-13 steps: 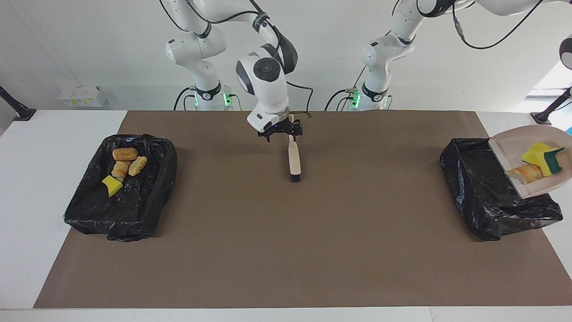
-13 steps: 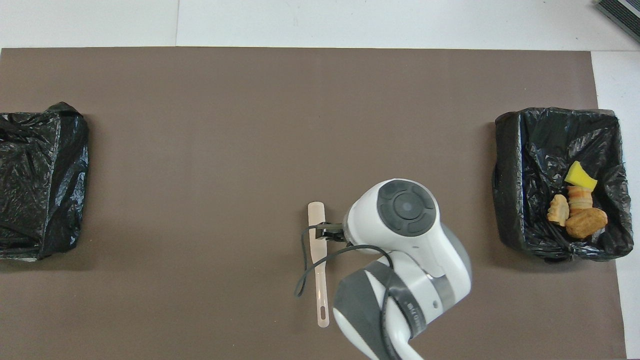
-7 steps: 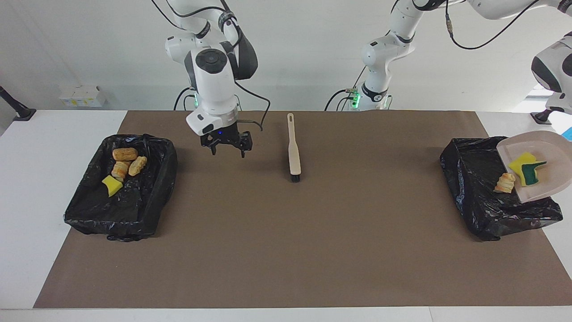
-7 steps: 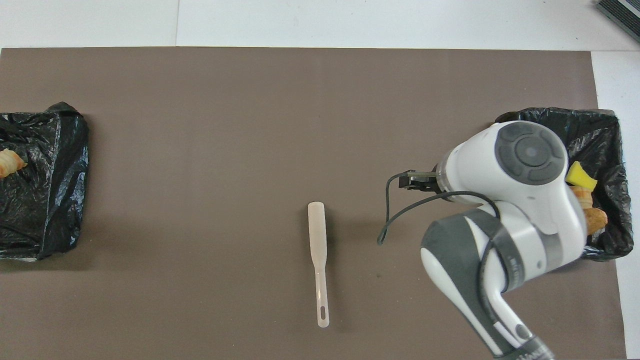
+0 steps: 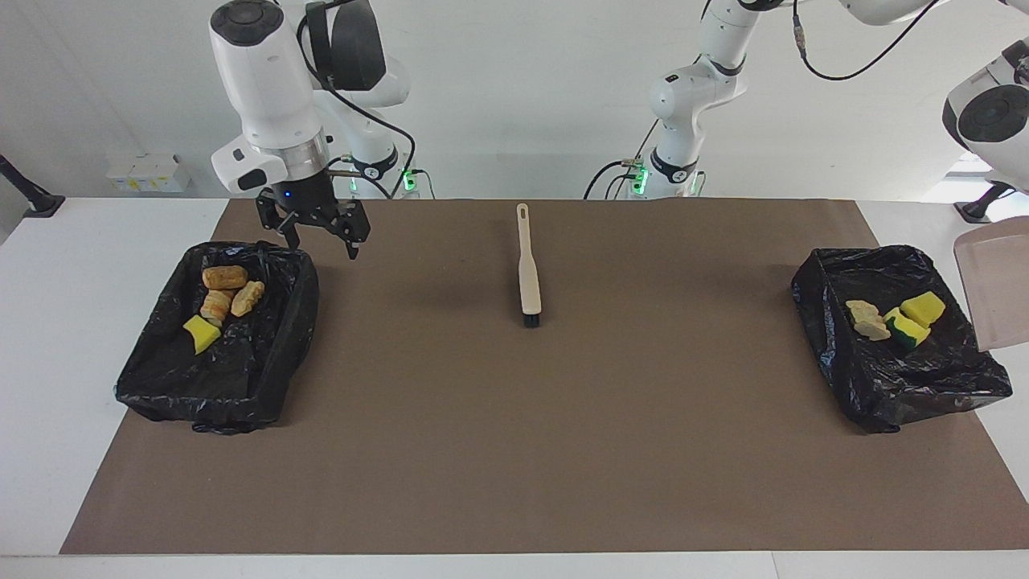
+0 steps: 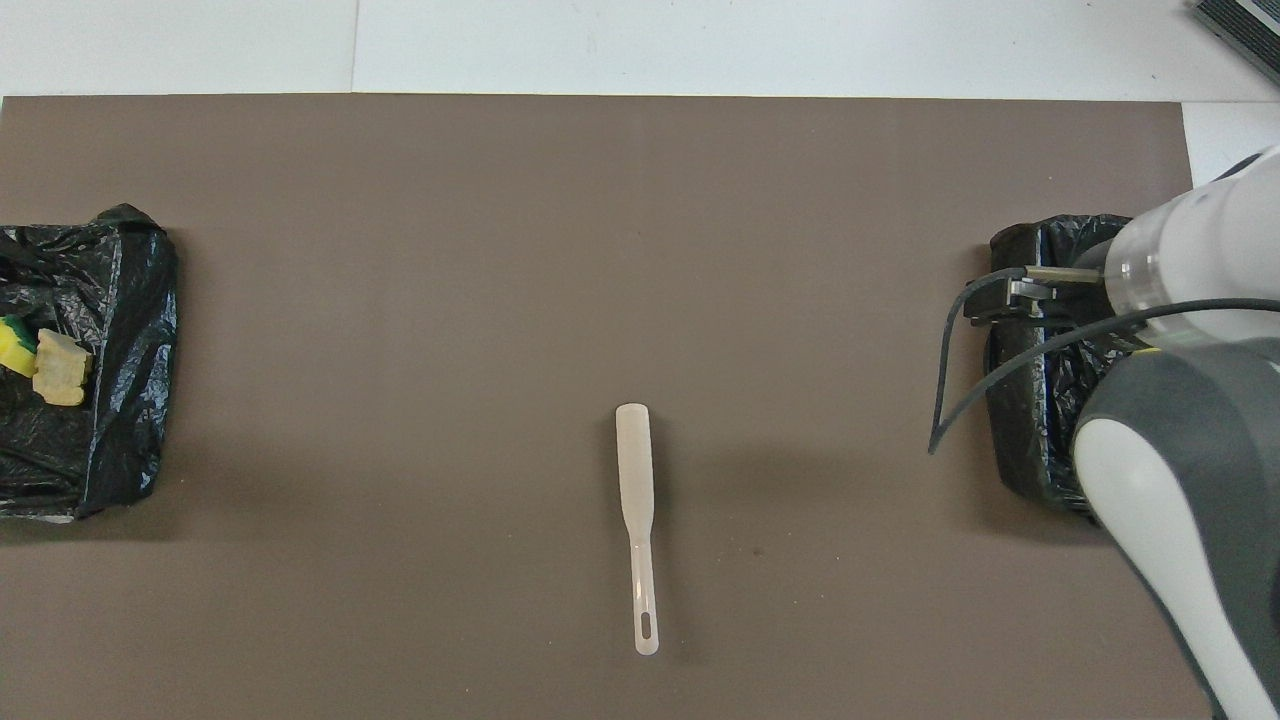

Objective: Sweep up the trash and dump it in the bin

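A black-lined bin point(image 5: 900, 378) at the left arm's end holds a bread piece point(image 5: 867, 319), a green-backed sponge point(image 5: 904, 328) and a yellow sponge point(image 5: 923, 307); the overhead view shows this bin point(image 6: 110, 300) with the bread piece point(image 6: 62, 368). The empty pinkish dustpan point(image 5: 995, 289) hangs tilted beside that bin; the left gripper holding it is out of view. The bin point(image 5: 241, 378) at the right arm's end holds three bread pieces point(image 5: 225, 277) and a yellow sponge point(image 5: 201, 334). My right gripper point(image 5: 320, 240) is open and empty over that bin's rim.
A beige brush point(image 5: 528, 269) lies flat in the middle of the brown mat point(image 5: 514, 450), handle toward the robots; it also shows in the overhead view point(image 6: 637, 520). The right arm point(image 6: 1180, 400) covers most of its bin from above.
The right gripper left the brush and swung over to the bin at its end. The dustpan tipped and its three scraps slid into the bin at the left arm's end.
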Tool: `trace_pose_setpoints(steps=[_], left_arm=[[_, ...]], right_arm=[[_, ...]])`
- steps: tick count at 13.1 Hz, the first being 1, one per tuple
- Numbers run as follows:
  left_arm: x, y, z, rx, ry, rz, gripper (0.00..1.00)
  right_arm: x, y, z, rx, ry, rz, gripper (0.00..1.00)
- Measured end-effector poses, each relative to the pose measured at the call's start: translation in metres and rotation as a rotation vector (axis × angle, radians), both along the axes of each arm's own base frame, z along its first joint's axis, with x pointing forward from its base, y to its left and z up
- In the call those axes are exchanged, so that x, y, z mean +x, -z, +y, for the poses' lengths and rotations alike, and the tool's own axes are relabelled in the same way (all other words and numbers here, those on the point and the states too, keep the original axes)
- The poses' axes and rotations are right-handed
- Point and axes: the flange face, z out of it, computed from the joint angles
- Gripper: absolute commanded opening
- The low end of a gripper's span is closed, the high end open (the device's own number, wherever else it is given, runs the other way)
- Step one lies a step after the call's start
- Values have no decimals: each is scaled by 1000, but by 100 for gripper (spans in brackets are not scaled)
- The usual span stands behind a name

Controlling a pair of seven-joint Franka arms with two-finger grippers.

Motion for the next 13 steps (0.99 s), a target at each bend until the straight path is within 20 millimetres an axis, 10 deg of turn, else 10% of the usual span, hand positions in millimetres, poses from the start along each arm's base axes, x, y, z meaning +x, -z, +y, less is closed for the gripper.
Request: trace_pose_setpoints(steps=[8, 13], left_arm=[[-3, -8, -127, -263, -128, 7, 0], [-24, 14, -205, -510, -404, -66, 0]], right_arm=[[-30, -73, -71, 1, 66, -14, 100], [-36, -62, -100, 4, -1, 42, 100]])
